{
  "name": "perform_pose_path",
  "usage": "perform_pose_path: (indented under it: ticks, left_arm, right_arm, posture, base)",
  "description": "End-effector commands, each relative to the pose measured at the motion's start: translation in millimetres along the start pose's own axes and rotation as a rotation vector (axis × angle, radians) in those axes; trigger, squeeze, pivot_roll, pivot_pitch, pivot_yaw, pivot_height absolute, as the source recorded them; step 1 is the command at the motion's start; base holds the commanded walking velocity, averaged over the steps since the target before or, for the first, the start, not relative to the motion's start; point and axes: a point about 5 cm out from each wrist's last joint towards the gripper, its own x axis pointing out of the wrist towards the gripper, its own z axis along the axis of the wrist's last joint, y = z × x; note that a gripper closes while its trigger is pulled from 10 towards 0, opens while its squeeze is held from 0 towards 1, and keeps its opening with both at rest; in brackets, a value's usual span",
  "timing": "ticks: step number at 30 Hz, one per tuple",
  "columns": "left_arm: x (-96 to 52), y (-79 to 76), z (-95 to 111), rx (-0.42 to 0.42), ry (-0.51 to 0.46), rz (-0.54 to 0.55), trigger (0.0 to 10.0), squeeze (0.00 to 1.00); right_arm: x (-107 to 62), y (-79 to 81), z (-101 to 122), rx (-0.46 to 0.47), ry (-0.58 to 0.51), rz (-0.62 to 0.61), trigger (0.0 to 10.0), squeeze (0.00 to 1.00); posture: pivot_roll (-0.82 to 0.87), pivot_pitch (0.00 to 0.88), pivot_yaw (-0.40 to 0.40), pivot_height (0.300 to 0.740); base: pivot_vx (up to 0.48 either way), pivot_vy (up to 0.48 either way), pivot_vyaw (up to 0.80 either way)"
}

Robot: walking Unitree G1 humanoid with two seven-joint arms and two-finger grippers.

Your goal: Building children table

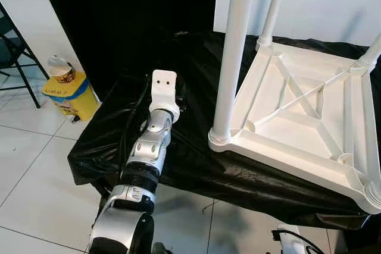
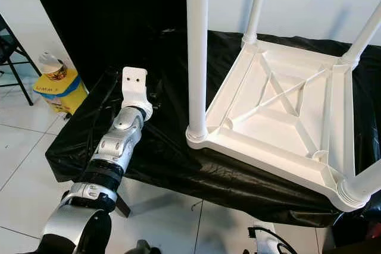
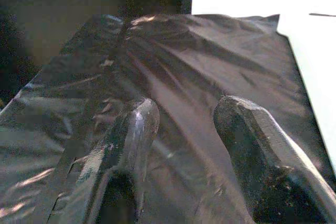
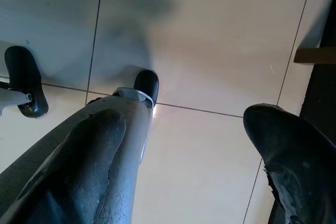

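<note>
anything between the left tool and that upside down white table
Nothing visible does. The left tool hovers open over the black plastic sheet, and only bare sheet lies between it and the nearest leg of the upturned white table to its right.

White plastic children table (image 1: 297, 117) lies upside down on the black-covered surface (image 1: 196, 159), ribbed underside facing up with an X-shaped brace in the middle. Round white legs stand upright at its corners; the nearest leg (image 1: 233, 52) is seated in its corner socket. One near corner overhangs the surface edge.
</note>
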Motion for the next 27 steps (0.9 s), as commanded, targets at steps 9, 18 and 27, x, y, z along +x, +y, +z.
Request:
perform_pose_path:
  ticks: [9,18,27]
  left_arm:
    - [-8.9,12.1,-14,-0.006,-0.004,0.062,10.0,0.0]
    - [-13.0,18.9,-21,-0.013,-0.026,0.069,10.0,0.0]
    - [-11.7,15.8,-20,-0.02,-0.029,0.055,10.0,0.0]
  right_arm:
    - [-0.1,2.7,-2,0.014,0.013,0.014,10.0,0.0]
    - [1.0,9.2,7,-0.013,-0.019,0.049,10.0,0.0]
    - [0.9,16.7,15,0.075,-0.075,0.108,10.0,0.0]
  posture:
    - [0.02,0.008,-0.006,0.74]
    - [0.02,0.001,-0.004,0.74]
    - [0.01,0.001,0.012,0.74]
  base:
    - [0.0,0.0,0.0]
    - [0.0,0.0,0.0]
    - [0.0,0.0,0.0]
